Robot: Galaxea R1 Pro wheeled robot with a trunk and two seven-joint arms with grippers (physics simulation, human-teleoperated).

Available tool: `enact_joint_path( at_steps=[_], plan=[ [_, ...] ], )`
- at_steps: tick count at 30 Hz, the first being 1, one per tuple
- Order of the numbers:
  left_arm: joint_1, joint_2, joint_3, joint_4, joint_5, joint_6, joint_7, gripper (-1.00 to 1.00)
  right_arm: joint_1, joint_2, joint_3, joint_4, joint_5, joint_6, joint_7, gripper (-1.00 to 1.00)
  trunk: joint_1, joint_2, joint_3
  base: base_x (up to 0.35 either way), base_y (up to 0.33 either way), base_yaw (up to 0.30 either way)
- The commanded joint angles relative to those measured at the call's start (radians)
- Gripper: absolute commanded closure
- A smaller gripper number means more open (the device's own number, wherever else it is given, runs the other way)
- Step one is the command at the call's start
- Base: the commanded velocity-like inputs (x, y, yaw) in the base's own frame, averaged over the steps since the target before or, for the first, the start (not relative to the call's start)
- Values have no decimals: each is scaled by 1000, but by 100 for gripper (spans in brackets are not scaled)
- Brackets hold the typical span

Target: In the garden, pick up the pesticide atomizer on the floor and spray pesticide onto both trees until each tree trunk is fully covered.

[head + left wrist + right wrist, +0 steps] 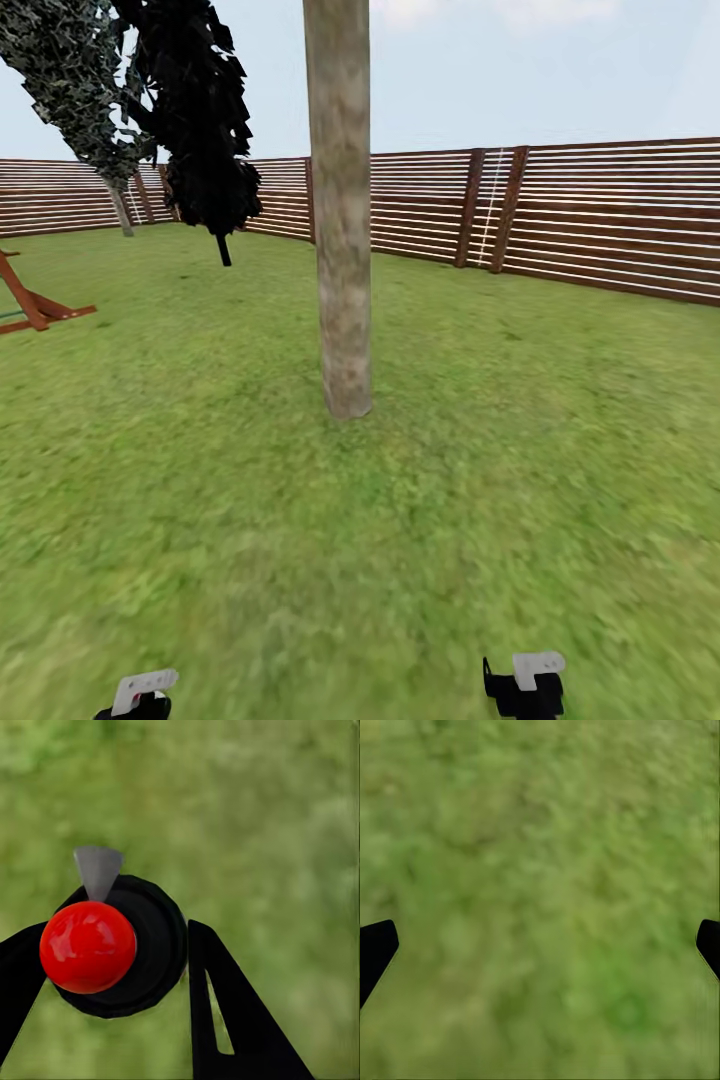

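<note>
Ahead of me a thick tree trunk [343, 230] rises from the lawn [500, 470] — slatted fence [600, 215] behind, dark cypress [195, 120] at left.

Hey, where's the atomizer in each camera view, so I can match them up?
Head view: I cannot make it out; the left claw sits at the bottom left edge.
Left wrist view: the atomizer is centre-left, a red knob on a black body, between the claw's fingers.
Right wrist view: the open right claw over blurred grass.
Shared landmark: the grass.
</note>
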Motion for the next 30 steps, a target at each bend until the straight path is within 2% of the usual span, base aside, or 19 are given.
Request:
enact_joint_path(
  at_steps=[1, 30],
  plan=[
    [0, 0, 7, 1, 9, -1, -10, 100, -1, 0, -5, 2, 11, -3, -5, -100, 0, 0, -1, 340, 0, 0],
    [-1, 1, 7, 1, 9, -1, -10, 100, -1, 0, -5, 2, 11, -3, -5, -100, 0, 0, 1, 340, 0, 0]
  ],
)
